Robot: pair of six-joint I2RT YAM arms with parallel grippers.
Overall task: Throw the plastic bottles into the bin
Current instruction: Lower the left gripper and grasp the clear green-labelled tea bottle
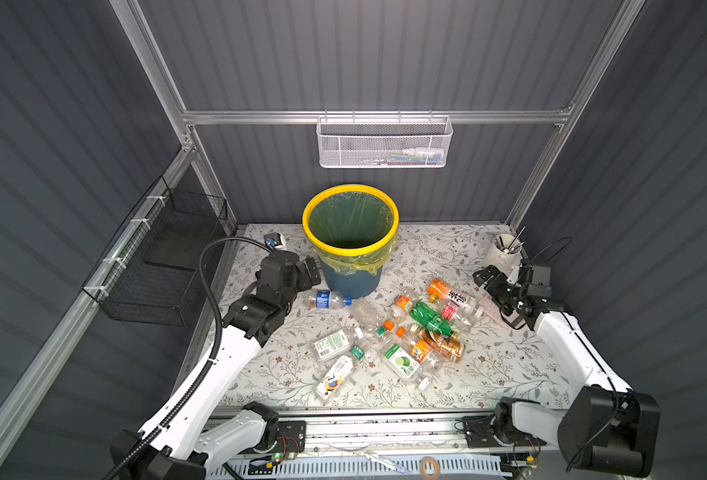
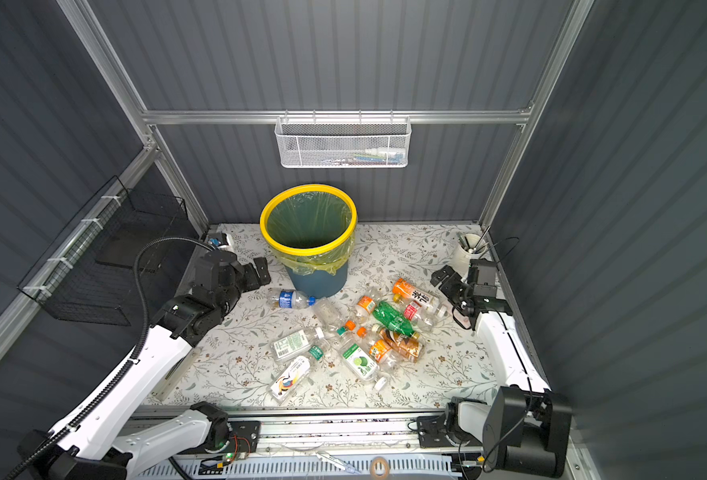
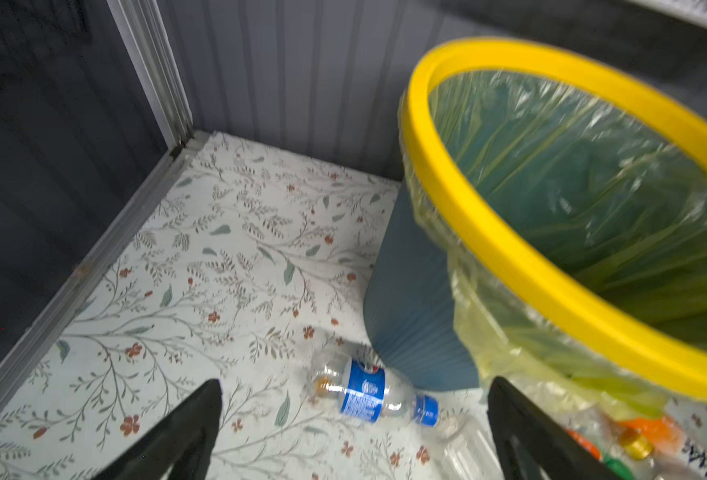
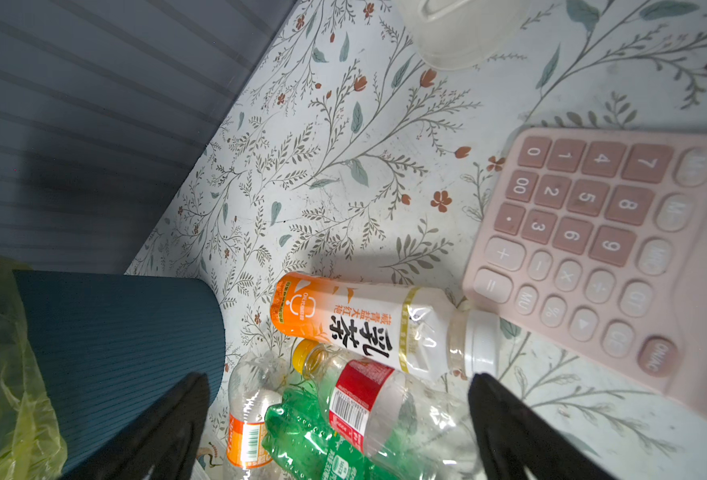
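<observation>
Top views overlook the whole table [image 1: 509, 361]; both wrist cameras closely share the bin [image 3: 410, 311].

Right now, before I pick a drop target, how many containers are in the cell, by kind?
bin: 1
white mesh basket: 1
black wire basket: 1
white cup: 1
Total: 4

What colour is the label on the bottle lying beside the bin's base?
Blue with white print on the bottle; clearest in the left wrist view.
</observation>
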